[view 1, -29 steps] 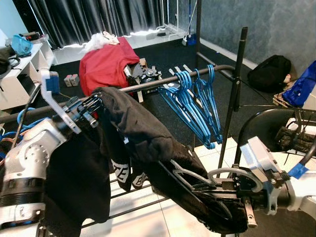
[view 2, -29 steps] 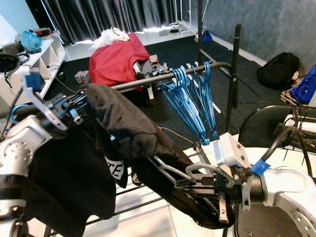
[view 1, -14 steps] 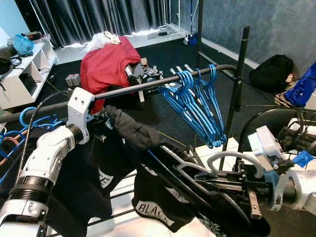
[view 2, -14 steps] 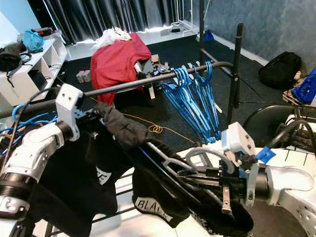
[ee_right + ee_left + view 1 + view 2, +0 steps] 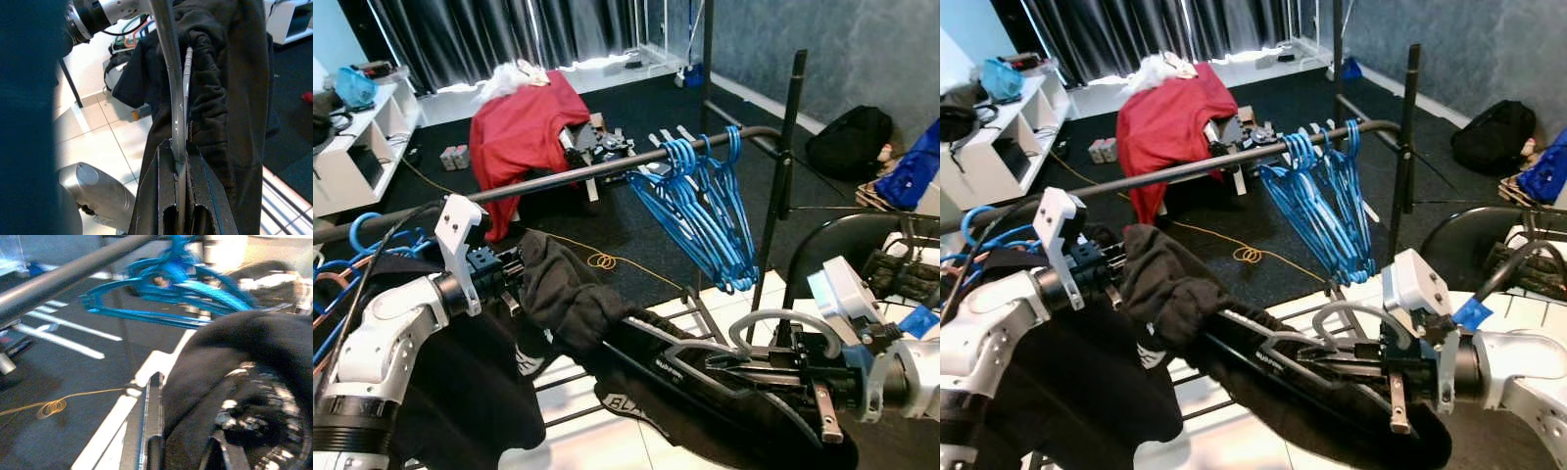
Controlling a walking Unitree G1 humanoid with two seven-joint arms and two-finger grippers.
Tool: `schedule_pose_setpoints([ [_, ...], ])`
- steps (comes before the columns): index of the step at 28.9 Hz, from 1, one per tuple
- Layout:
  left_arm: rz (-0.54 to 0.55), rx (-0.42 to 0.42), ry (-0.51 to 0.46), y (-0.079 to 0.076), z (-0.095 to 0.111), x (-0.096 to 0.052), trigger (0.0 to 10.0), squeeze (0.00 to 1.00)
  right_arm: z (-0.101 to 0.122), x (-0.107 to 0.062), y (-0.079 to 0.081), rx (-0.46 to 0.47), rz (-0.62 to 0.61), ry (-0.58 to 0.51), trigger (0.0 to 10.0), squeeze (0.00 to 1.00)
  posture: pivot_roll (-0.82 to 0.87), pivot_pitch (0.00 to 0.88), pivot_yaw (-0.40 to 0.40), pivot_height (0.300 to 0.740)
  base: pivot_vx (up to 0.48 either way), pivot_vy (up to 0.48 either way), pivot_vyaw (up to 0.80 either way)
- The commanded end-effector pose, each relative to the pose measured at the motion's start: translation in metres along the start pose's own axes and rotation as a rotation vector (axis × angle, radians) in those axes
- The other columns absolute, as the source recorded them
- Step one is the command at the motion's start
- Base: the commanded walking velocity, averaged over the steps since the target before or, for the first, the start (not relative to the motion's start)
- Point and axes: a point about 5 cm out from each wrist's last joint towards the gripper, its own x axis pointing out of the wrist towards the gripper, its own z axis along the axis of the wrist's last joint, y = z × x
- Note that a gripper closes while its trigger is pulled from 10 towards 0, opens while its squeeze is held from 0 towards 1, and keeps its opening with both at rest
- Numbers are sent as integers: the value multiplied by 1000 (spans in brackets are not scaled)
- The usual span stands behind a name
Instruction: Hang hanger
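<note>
Risk: grey metal hanger (image 5: 773,328) under the black printed garment (image 5: 607,323), clamped in right gripper (image 5: 818,377) below dark clothes rail (image 5: 607,168), may shed fabric bunched in left gripper (image 5: 504,274), jaws unclear.

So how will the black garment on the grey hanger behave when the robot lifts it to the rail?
The black garment will probably stay floppy: it bunches by the left gripper and sags below the grey hanger. It may slide, being only draped. The right gripper pinches the hanger, so that likely stays stiff.
</note>
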Motion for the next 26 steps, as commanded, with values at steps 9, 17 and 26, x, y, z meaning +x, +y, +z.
schedule_pose_setpoints([
  [9, -61, -6, 43, -5, -5, -15, 10000, 1000, 9, -1, 1, -30, 23, -46, 0, 0, -177, 0, 131, 740, 0, 0, 0],
  [17, -84, 78, 290, 10, -9, -67, 10000, 1000, 13, -17, -5, -50, -23, -26, 0, 0, -183, 0, 133, 740, 0, 0, 0],
  [26, -242, 43, 71, -3, 38, -80, 10000, 0, 19, -29, -11, -62, -53, -28, 0, 0, -179, 0, 128, 740, 0, 0, 0],
])
